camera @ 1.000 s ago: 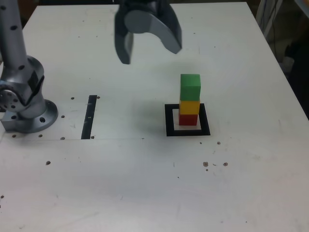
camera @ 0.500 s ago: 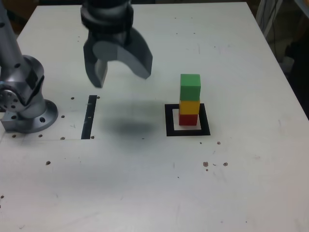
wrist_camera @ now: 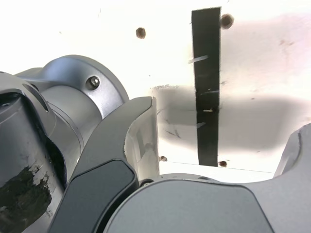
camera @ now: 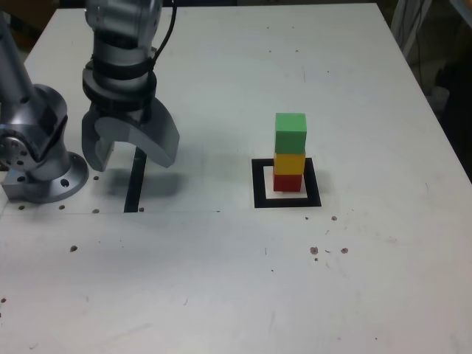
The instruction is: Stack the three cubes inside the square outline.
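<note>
1. The table (camera: 383,251) is big, flat and white, with little dark spots and scratches on it.
2. Past its edge on the exterior view's right, the room is dark, and the things there are hard to make out, though one may be a thin pale pole (camera: 400,21).
3. The round grey arm base (camera: 48,181) sits on the exterior view's left side of the table.
4. A straight black strip (camera: 133,193) lies flat near the base.
5. The square outline (camera: 259,184) is black with a pale middle.
6. The three cubes make a small tower inside it, standing up straight.
7. The red cube (camera: 287,183) is at the bottom, the yellow cube (camera: 289,164) is in the middle, and the bright green cube (camera: 290,133) is on top.
8. The gripper (camera: 133,166) is wide open, holds nothing, and hangs above the table, well apart from the tower.
</note>
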Available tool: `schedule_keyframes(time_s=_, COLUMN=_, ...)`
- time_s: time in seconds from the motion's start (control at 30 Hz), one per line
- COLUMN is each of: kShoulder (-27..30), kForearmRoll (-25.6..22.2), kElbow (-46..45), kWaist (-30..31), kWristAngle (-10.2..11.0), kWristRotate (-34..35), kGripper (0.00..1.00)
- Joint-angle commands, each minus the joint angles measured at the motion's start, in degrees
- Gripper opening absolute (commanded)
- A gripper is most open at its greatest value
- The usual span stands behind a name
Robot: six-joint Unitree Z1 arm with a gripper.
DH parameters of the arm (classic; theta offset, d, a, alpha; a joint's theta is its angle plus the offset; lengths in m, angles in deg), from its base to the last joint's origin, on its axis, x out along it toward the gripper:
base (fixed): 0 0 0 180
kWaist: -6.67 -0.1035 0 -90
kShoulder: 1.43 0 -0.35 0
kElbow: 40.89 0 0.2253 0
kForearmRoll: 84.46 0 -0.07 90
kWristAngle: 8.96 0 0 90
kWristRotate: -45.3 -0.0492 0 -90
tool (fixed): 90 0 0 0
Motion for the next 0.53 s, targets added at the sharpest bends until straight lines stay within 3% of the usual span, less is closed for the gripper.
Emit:
schedule_keyframes(time_s=0.0, kShoulder=0.3, kForearmRoll=-0.3, kElbow=-0.1, kWaist=0.0, kWristAngle=0.3, kWristRotate=0.0, kGripper=0.96)
schedule_keyframes(time_s=0.5, kShoulder=0.0, kForearmRoll=-0.5, kElbow=-0.3, kWaist=0.0, kWristAngle=0.9, kWristRotate=-0.1, kGripper=0.96)
